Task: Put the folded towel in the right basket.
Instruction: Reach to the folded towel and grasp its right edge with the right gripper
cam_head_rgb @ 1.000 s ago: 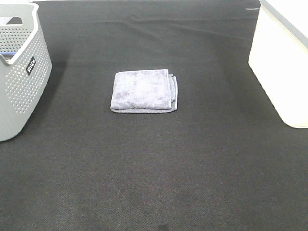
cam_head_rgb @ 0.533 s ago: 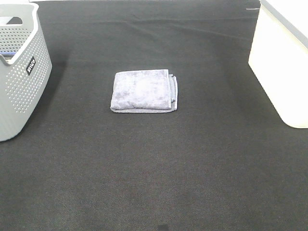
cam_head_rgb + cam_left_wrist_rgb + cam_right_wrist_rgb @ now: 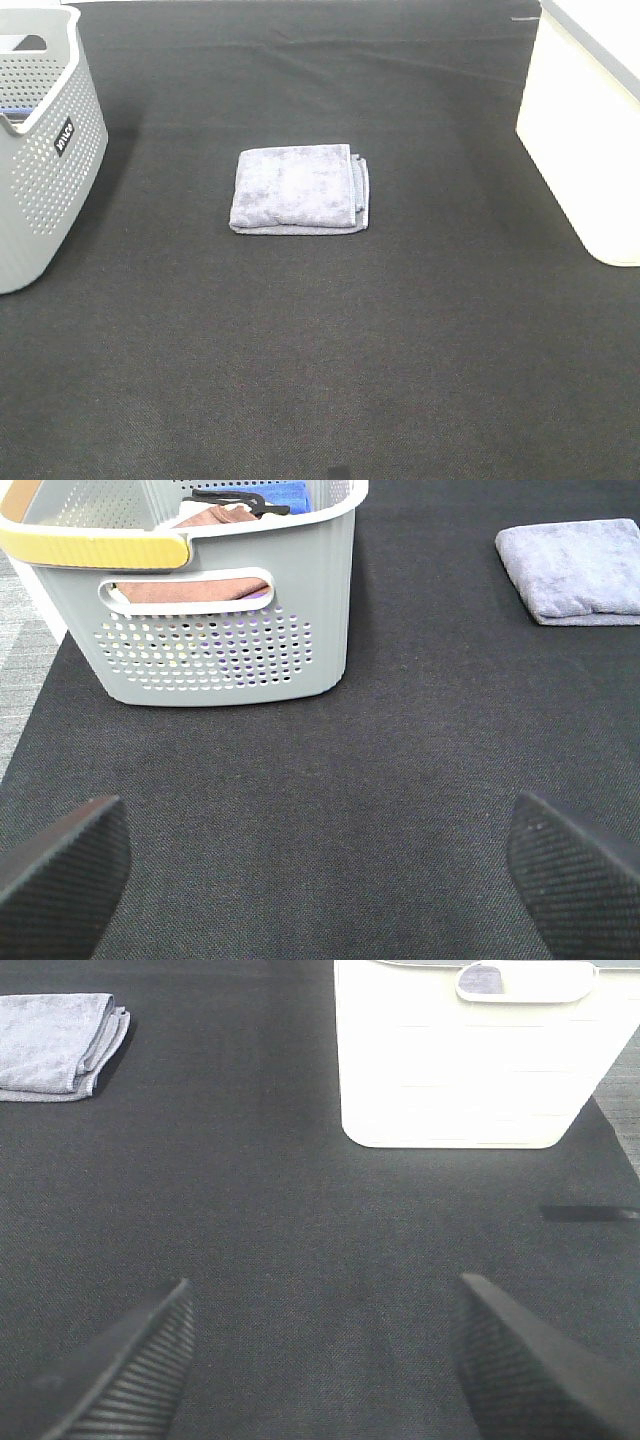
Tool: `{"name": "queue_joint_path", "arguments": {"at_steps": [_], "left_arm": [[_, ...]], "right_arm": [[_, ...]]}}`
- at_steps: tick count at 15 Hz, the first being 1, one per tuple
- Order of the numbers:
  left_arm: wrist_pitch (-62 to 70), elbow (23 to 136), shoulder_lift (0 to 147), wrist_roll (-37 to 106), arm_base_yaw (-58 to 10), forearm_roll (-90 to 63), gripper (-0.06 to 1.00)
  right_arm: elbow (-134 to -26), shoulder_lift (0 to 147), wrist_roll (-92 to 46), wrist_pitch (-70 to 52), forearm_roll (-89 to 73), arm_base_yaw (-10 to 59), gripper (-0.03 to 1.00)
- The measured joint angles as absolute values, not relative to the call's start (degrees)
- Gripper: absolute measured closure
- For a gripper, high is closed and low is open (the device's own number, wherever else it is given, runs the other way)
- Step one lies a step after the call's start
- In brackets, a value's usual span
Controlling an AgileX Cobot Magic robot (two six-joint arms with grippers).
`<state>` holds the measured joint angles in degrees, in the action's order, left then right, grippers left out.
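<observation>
1. Left hand [image 3: 320, 880]: its two black ribbed fingers [image 3: 60, 870] stand wide apart at the near edge of the left wrist view. Only counter shows between them. The hand holds nothing.

2. Right hand [image 3: 330, 1360]: its fingers [image 3: 130, 1370] are spread less wide. It grips nothing, and only counter shows in the gap. Neither hand appears in the exterior high view.

3. Counter [image 3: 320, 350]: it is covered in a dark woven cloth. The right wrist view shows a short dark strip [image 3: 590, 1213] lying on it near the right basket.

4. Towel [image 3: 298, 188]: it is grey, folded into a rectangle and lying flat on the counter. In the high view it sits just toward 12 o'clock from centre. The edges of its layers show along its 3 o'clock side. It lies between the two baskets, well apart from both, and no hand touches it. Both wrist views also show it [image 3: 575, 570] [image 3: 55, 1045].

5. Left basket [image 3: 40, 170]: it is grey with perforated walls and stands at 9 to 10 o'clock, cut by the frame edge. A black label [image 3: 63, 136] is on its wall. The left wrist view shows brown cloth [image 3: 190, 585] and a blue item [image 3: 275, 494] inside.

6. Right basket [image 3: 580, 150]: it is white and stands at 2 to 3 o'clock, partly out of frame. The right wrist view shows one wall [image 3: 460, 1070] with a handle slot [image 3: 485, 980]. Its interior cannot be seen. The towel is outside it.
</observation>
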<state>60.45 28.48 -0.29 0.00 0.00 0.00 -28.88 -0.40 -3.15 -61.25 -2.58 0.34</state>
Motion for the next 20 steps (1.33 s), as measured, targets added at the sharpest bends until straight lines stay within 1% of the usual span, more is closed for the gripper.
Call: {"name": "queue_joint_path", "arguments": {"at_steps": [15,16,18,19,20], "left_arm": [[60.4,28.5,-0.3,0.0,0.0,0.0,-0.03],[60.4,28.5,-0.3,0.0,0.0,0.0,-0.03],[60.4,28.5,-0.3,0.0,0.0,0.0,-0.03],[60.4,28.5,-0.3,0.0,0.0,0.0,-0.03],[60.4,28.5,-0.3,0.0,0.0,0.0,-0.03]], "right_arm": [[-29.2,-0.2,-3.2,-60.5,-2.6,0.3,0.28],[-30.0,0.6,-3.2,-58.0,-2.6,0.3,0.28],[-32.3,5.6,-3.2,-48.5,-2.6,0.3,0.28],[-34.3,12.5,-3.2,-42.6,-2.6,0.3,0.28],[-35.0,14.6,-3.2,-41.2,-2.6,0.3,0.28]]}}
